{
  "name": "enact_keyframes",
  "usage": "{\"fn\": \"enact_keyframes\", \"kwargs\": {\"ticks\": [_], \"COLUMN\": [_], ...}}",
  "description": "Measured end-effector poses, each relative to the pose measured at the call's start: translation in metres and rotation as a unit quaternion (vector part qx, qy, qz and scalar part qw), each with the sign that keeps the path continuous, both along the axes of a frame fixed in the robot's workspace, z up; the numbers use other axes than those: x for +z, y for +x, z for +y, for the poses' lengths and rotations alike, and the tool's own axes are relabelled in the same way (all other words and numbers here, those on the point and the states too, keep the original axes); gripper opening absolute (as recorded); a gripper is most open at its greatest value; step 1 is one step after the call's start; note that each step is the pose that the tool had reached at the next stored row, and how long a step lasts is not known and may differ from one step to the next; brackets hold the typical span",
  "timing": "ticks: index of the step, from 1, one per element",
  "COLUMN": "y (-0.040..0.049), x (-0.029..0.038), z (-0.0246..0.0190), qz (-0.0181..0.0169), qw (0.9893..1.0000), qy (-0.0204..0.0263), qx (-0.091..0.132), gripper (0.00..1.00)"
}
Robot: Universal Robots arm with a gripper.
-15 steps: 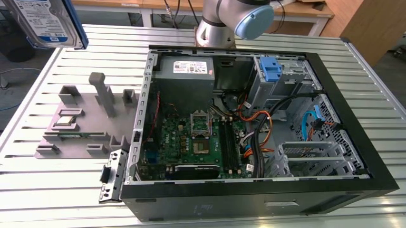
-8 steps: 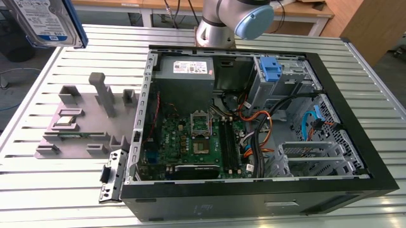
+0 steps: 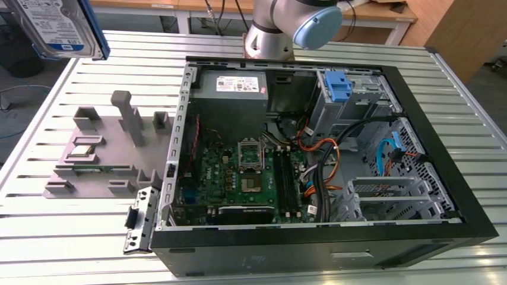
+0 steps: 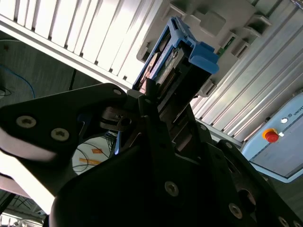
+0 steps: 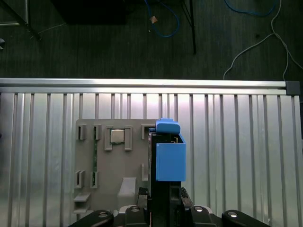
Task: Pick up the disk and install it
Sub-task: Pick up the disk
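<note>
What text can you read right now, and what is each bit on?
Label on the disk, held by the gripper: print too small to read.
White sticker on the grey power supply box: too small to read.
Lettering on the pale blue teach pendant: cut off, reads "UNIVER".

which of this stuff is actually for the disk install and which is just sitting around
For the job: the disk, held in the gripper; open computer case.
Just lying about: grey parts holder, chip in it, slatted table.
</note>
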State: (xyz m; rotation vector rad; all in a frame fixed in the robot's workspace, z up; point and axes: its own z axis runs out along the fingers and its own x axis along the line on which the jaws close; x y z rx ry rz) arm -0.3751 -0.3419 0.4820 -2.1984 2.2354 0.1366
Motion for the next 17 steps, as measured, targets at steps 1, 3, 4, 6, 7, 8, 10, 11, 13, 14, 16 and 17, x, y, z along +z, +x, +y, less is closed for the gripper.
{"fn": "enact_keyframes", "kwargs": {"ticks": [1,3,4,6,7,8,10,11,13,14,16,17], "y": [0.0006,0.0026,0.0041,0.0077,0.0094,0.0111,0.0149,0.0169,0.0228,0.0246,0.0281,0.0298], "x": [0.0001,0.0,0.0,0.0,0.0,0.0,0.0,0.0,-0.0001,0.0,0.0,0.0], "z": [0.0,0.0,0.0,0.0,0.0,0.0,0.0,0.0,0.0,0.0,0.0,0.0], "qz": [0.0001,0.0,0.0,0.0,0.0,0.0001,0.0,0.0,0.0,0.0001,0.0001,0.0001], "qw": [1.0,1.0,1.0,1.0,1.0,1.0,1.0,1.0,1.0,1.0,1.0,1.0], "qy": [0.0,0.0004,0.0006,0.001,0.0012,0.0013,0.0017,0.0018,0.0024,0.0026,0.003,0.0032], "qx": [0.0,0.0,0.0,0.0,0.0,0.0,0.0,0.0,0.0,0.0,0.0,0.0], "gripper": [0.35,0.35,0.35,0.35,0.35,0.35,0.35,0.35,0.35,0.35,0.35,0.35]}}
